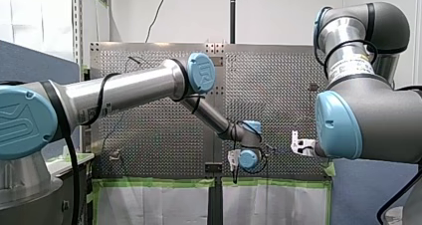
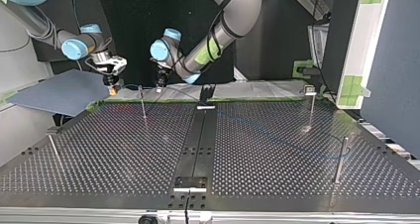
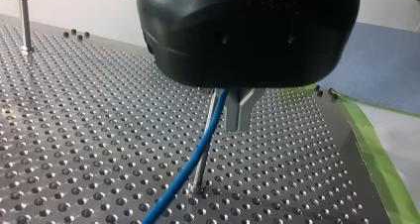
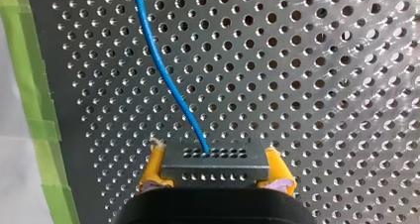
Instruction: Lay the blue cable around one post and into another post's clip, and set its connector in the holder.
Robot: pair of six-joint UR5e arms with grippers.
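In the right wrist view my right gripper [image 4: 214, 170] is shut on the grey connector [image 4: 214, 163], one yellow pad [image 4: 154, 170] on each side. The blue cable [image 4: 163, 70] leaves the connector and runs ahead over the perforated table. My left gripper [image 3: 233, 117], black with metal fingers [image 3: 241, 110], is shut on the blue cable [image 3: 188, 169] just above a thin post [image 3: 202, 159]. In the top view my right gripper [image 2: 113, 83] and my left gripper [image 2: 159, 85] hang side by side at the far edge, with the cable [image 2: 133, 87] strung between them beside a thin post [image 2: 143, 105].
Clip-topped posts stand at the top view's left [image 2: 55, 147] and far right [image 2: 311, 107], and a plain post [image 2: 339, 159] at the near right. A black holder [image 2: 206, 96] sits on the centre rail. A blue board [image 2: 64, 91] lies at the far left. Green tape [image 4: 34, 110] edges the table.
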